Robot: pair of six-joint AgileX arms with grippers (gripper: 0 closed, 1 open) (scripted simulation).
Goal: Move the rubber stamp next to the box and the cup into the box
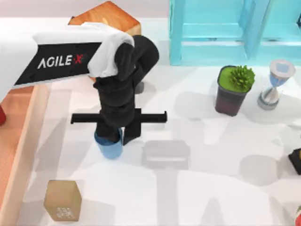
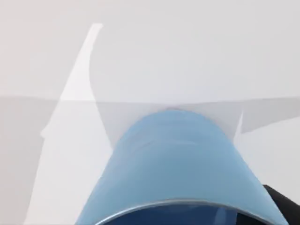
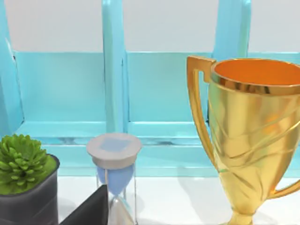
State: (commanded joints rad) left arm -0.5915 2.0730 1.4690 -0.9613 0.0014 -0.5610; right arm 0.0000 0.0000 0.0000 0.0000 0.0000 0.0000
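The blue cup (image 1: 109, 149) stands left of the table's middle, with my left gripper (image 1: 113, 137) coming down from above and shut on it. The left wrist view has the cup (image 2: 178, 164) very close, and a dark finger (image 2: 281, 206) lies against its side. Whether the cup is off the table I cannot tell. The tan rubber stamp (image 1: 62, 200), white markings on its front face, sits at the front left, apart from the gripper. The box (image 1: 29, 136), light-wood rim and reddish floor, runs along the left edge. My right arm (image 1: 295, 160) is out of the top view.
An orange-brown wooden cube (image 1: 106, 16) stands behind the left arm. The turquoise shelf frame (image 1: 235, 28) fills the back right, with a potted plant (image 1: 234, 89) and an hourglass (image 1: 275, 84) in front. A gold trophy (image 3: 253, 136) stands close to the right wrist camera.
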